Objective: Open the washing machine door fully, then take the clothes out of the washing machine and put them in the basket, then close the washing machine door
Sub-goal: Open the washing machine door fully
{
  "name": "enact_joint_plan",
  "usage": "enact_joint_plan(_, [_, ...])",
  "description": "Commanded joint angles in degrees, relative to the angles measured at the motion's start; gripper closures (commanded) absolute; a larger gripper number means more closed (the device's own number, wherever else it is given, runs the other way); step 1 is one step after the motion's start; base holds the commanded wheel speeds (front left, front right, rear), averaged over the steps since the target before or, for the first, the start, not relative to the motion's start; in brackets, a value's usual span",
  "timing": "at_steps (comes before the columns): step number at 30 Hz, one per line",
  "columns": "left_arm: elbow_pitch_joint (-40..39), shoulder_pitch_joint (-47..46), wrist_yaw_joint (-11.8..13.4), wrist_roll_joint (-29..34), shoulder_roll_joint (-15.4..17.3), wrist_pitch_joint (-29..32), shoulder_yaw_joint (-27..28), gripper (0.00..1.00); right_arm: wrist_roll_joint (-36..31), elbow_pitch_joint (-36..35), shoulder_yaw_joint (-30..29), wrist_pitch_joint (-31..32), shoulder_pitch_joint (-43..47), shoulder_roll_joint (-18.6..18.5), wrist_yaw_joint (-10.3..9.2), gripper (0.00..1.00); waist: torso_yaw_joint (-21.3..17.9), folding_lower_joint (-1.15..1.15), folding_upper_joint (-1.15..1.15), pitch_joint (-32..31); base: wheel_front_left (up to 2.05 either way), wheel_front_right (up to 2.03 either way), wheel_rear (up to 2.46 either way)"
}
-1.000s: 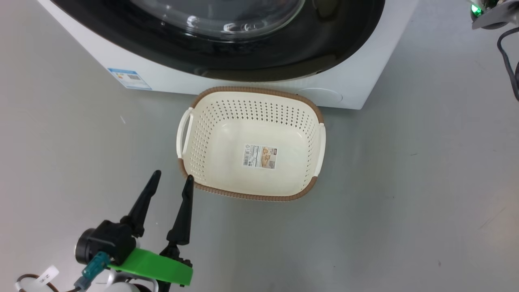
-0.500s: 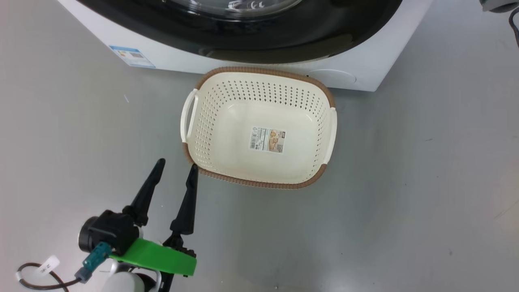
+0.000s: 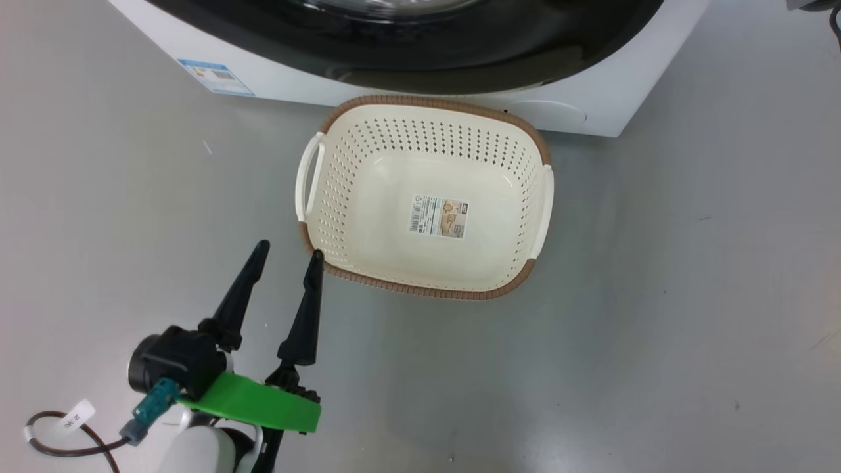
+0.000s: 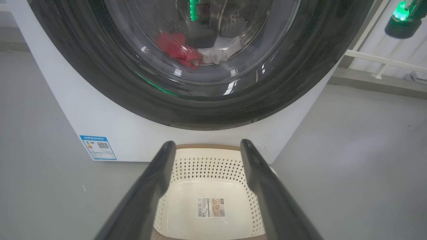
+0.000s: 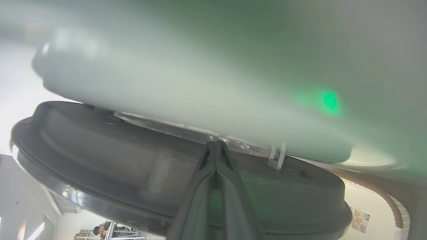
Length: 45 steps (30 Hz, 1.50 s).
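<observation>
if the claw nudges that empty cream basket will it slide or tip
The basket is empty, perforated plastic, so probably light; on the smooth grey floor it would likely slide. It sits wide and low, so tipping seems unlikely unless pushed at the rim. Its moulded walls should keep their shape.

Basket (image 3: 420,291) on floor (image 3: 657,341) just before the washing machine (image 3: 282,84); clothes (image 4: 181,51) within, behind its door (image 4: 100,78)

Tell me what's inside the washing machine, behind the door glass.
Through the washing machine door glass, red clothes and a white cloth lie low in the steel drum. The door's black rim and reflections hide the rest of the drum.
</observation>
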Motion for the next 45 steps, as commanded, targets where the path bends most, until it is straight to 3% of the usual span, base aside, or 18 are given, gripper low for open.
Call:
enact_joint_plan(1, [-1.0, -0.2, -0.3, -0.3, 0.8, -0.7, 1.7, 0.0, -0.2, -2.3, 0.4, 0.8, 0.7, 1.5, 0.34, 1.0, -0.1, 0.0, 0.0, -0.5, 0.0, 0.0, 0.0])
enact_joint_plan(24, [0.3, 4.2, -0.3, 1.0, 0.7, -0.7, 1.9, 0.0, 0.6, -13.1, 2.4, 4.2, 17.4, 2.9, 0.34, 1.0, -1.7, 0.0, 0.0, -9.0, 0.0, 0.0, 0.0])
enact_joint_plan(45, [0.9, 9.9, -0.3, 2.1, 0.5, -0.7, 2.3, 0.0, 0.0, -21.9, 4.5, 5.4, 31.3, 4.5, 0.34, 1.0, 1.3, 0.0, 0.0, -16.5, 0.0, 0.0, 0.0])
